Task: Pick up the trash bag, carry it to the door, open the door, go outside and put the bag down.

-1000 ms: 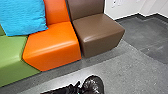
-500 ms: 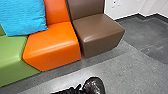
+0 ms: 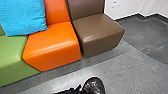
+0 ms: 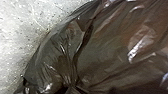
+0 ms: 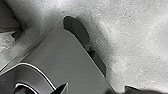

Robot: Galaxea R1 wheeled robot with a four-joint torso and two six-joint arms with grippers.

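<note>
Head view: grey floor [image 3: 125, 72], then a green seat [image 3: 12, 57], orange seat [image 3: 55, 47] and brown seat [image 3: 100, 27] in a row, blue cushion [image 3: 23, 16] on the first 2. Left wrist view: creased dark trash bag [image 4: 107, 50]. Left claw, right claw: spread or pressed together, I cannot tell.

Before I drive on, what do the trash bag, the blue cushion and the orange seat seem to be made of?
The trash bag: thin, glossy dark plastic film, going by its sharp glints and gathered creases.
The blue cushion: matte fabric, probably woven, with a finely rippled surface.
The orange seat: smooth, satin upholstery with a soft highlight along its front edge; vinyl or leather, I can't tell which.
</note>
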